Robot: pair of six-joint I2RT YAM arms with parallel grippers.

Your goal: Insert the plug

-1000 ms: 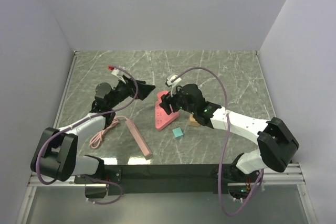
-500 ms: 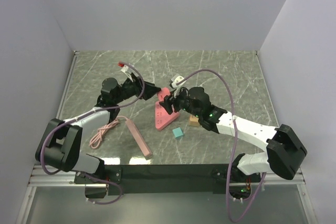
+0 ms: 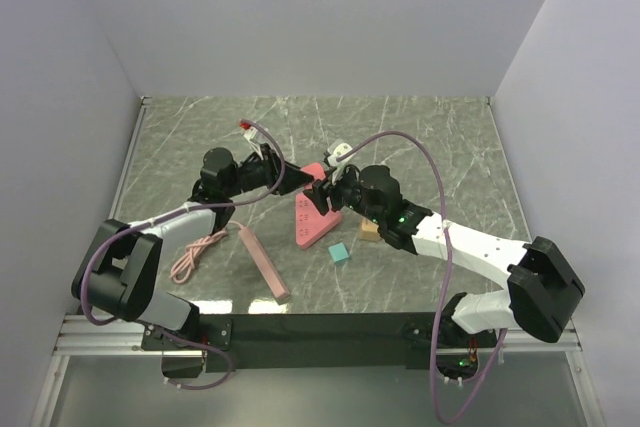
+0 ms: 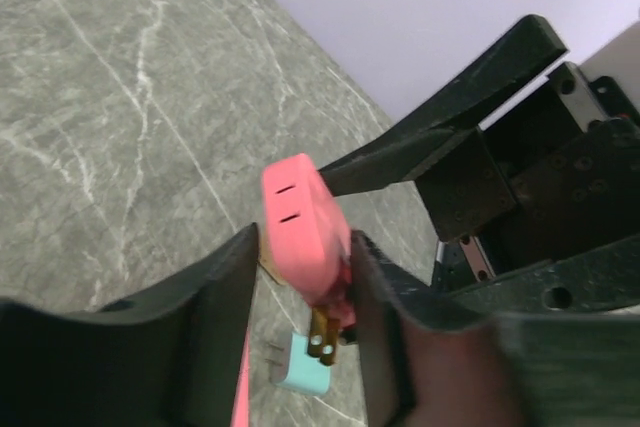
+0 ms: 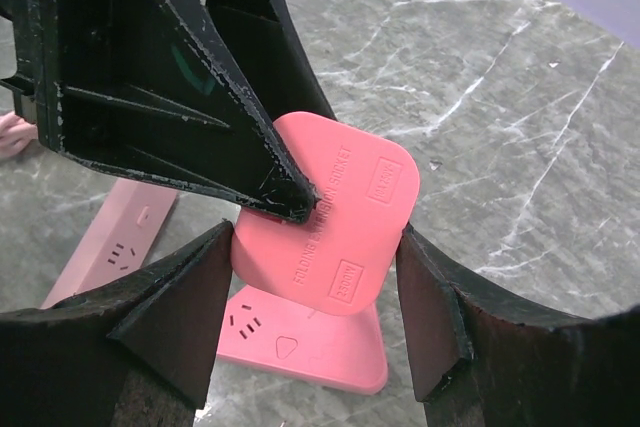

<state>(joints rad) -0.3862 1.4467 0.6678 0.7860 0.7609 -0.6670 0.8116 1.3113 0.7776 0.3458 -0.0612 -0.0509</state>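
Note:
The plug is a pink rounded block with brass prongs hanging under it, held above the table. My right gripper is shut on it across its width. My left gripper straddles its flat faces: one finger touches and the other stands a sliver off, so it is still open. In the top view both grippers meet at the block mid-table. A pink triangular socket base lies directly below it. One left finger rests against the block's flat face.
A teal adapter with prongs lies near the base. A long pink power strip and a coiled pink cable lie to the left. A small wooden block sits under the right arm.
My left gripper has moved right to the held block and narrowed its jaws around it. The right gripper shifted slightly right early on, then stayed still with the block.

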